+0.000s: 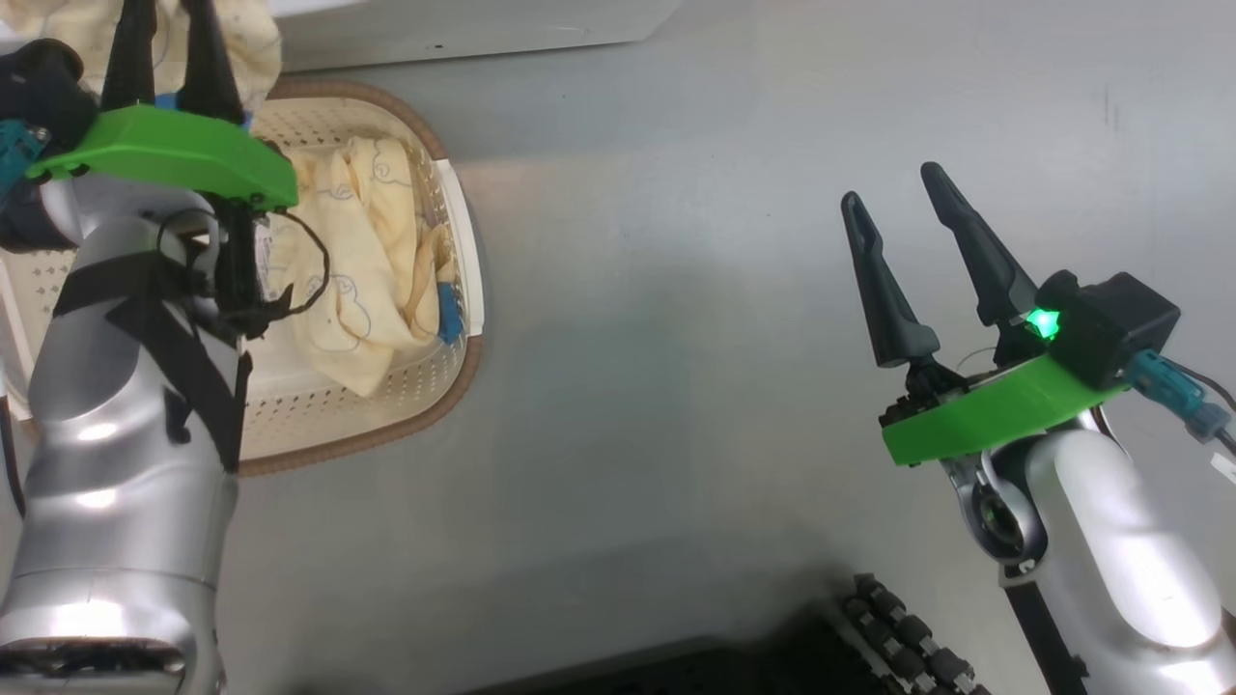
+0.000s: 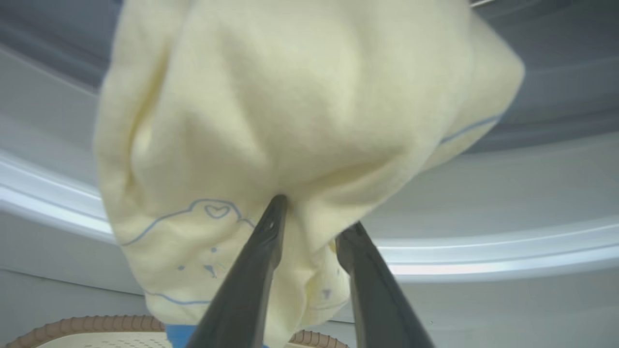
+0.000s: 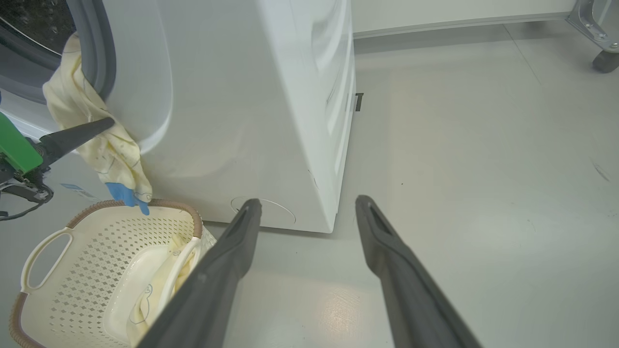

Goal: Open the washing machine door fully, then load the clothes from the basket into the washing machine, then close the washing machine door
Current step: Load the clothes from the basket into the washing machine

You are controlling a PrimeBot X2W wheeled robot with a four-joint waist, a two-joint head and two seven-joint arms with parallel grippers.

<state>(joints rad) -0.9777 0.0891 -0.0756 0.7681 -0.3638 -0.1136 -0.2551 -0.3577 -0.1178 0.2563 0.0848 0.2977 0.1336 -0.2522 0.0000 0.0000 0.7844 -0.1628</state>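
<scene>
The washing machine (image 3: 242, 96) stands white and tall on the grey floor (image 3: 459, 169). Its round opening, ringed by the grey gasket (image 3: 99, 58), shows at the upper left of the right wrist view. The basket (image 3: 72, 270) sits on the floor right in front of the machine, below that opening, with its brown rim (image 1: 463, 376) near the machine's base.

One pale yellow garment (image 2: 300, 96) hangs in front of the opening, its upper part against the gasket. Its blue end (image 3: 125, 195) dangles just above the basket's far rim. The rest of the clothes (image 1: 367, 251) lie crumpled inside the basket, with a small blue patch (image 1: 449, 314) against its side wall.

The left gripper (image 2: 314, 222) is raised over the basket, its jaws pinched narrowly on a fold of the hanging garment. The right gripper (image 1: 890, 188) hovers over bare floor, well apart from the basket, with its jaws spread wide and holding nothing.
</scene>
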